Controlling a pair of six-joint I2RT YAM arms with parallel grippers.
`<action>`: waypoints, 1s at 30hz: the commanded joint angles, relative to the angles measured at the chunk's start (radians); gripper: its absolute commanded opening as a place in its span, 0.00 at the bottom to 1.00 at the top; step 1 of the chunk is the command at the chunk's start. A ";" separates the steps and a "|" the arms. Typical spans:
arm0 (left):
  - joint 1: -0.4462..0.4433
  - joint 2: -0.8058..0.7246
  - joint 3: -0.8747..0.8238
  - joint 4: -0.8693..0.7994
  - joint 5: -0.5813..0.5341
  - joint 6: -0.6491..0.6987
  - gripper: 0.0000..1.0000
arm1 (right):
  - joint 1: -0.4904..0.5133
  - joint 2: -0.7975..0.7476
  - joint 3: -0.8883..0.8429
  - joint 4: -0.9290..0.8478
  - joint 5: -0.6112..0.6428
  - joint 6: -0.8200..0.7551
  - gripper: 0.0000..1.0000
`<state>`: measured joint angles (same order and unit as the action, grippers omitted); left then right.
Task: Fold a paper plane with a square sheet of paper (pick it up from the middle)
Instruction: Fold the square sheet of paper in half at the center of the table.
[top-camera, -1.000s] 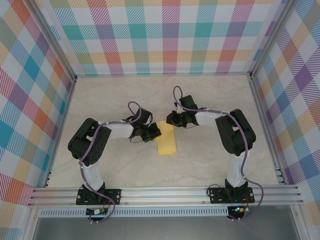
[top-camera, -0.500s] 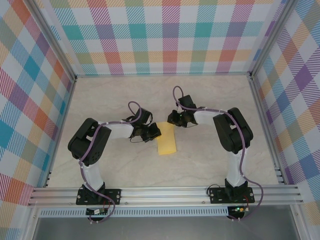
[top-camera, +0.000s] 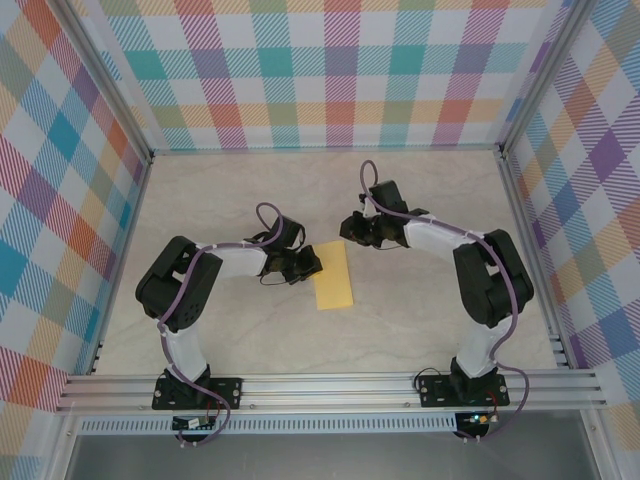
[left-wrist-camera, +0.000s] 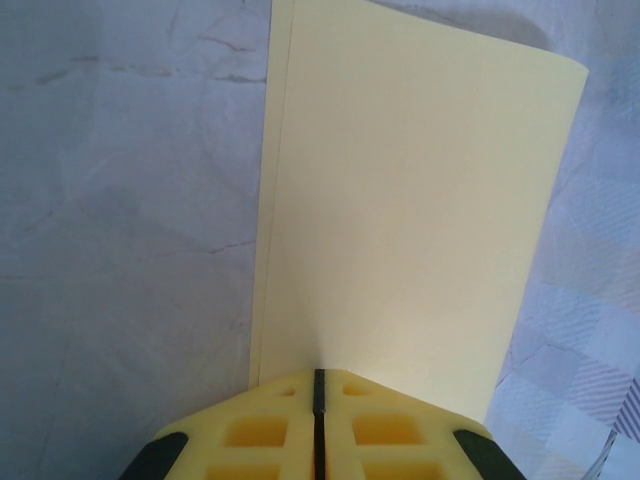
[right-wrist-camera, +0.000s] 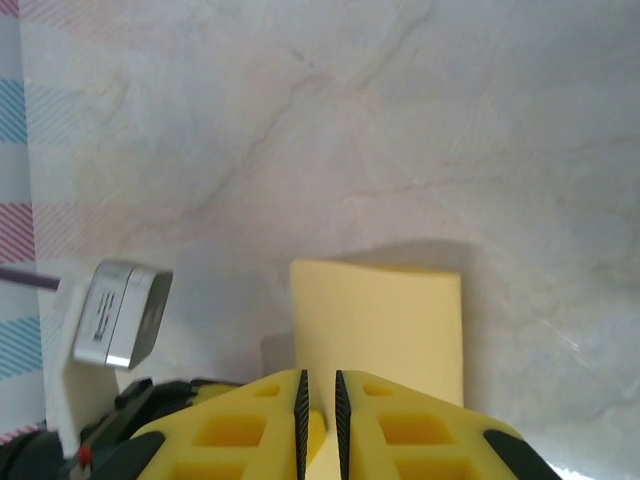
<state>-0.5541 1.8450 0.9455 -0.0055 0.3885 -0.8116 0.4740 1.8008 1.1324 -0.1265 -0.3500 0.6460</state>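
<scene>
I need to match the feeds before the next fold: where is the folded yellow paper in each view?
Top external: folded yellow paper mid-table, touching the left gripper.
Left wrist: upper centre, above the left gripper.
Right wrist: lower centre, above the right gripper.
Shared landmark: the marbled tabletop.

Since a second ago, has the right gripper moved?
Yes. In the top view the right gripper has backed off toward the far wall and slightly right, leaving the far end of the yellow sheet, which has not shifted.
</scene>
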 joint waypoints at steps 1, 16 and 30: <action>-0.004 0.017 -0.041 -0.145 -0.085 0.006 0.10 | 0.041 -0.012 -0.043 -0.085 -0.038 -0.040 0.16; -0.005 0.010 -0.042 -0.155 -0.093 0.000 0.10 | 0.100 0.132 -0.003 -0.215 -0.105 -0.176 0.13; -0.005 0.014 -0.054 -0.159 -0.110 -0.006 0.10 | 0.094 -0.004 -0.232 -0.106 -0.183 -0.360 0.15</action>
<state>-0.5552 1.8423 0.9421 -0.0082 0.3801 -0.8154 0.5694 1.8305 0.9417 -0.2131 -0.5064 0.3477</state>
